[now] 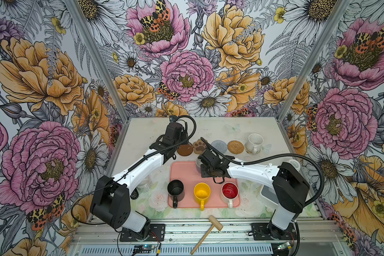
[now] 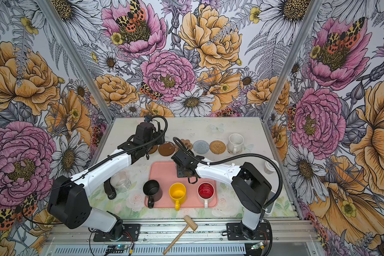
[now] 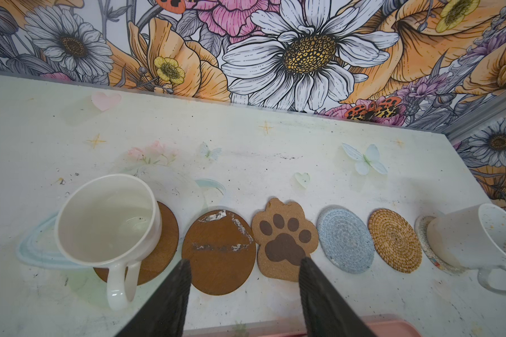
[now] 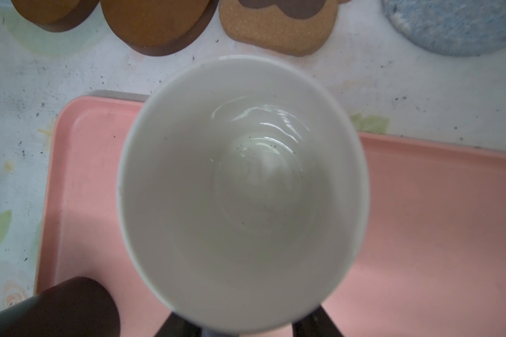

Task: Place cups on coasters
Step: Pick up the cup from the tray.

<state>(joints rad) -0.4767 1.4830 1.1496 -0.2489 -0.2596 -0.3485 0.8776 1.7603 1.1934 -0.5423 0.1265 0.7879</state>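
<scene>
Two white-and-black robot arms (image 1: 142, 165) reach over the pale printed table (image 1: 231, 130). One rectangular pink plastic tray (image 1: 183, 171) carries four of six glossy mugs: black mug (image 1: 175, 189), yellow mug (image 1: 201, 191), red-lined white mug (image 1: 230, 191), and a greyish mug (image 4: 240, 189) mostly hidden under the right gripper (image 4: 247, 328); whether its fingers (image 4: 181, 325) grip cannot be told. Six coasters form one row: smooth brown disc (image 3: 164, 248) under a plain white mug (image 3: 108, 218), scuffed brown disc (image 3: 214, 274), cork paw coaster (image 3: 284, 236), blue-grey woven round (image 3: 345, 242), tan woven round (image 3: 395, 240), pale round (image 3: 422, 233) half hidden under a speckled white mug (image 3: 473, 236). The left gripper (image 3: 244, 262) hangs spread, empty.
</scene>
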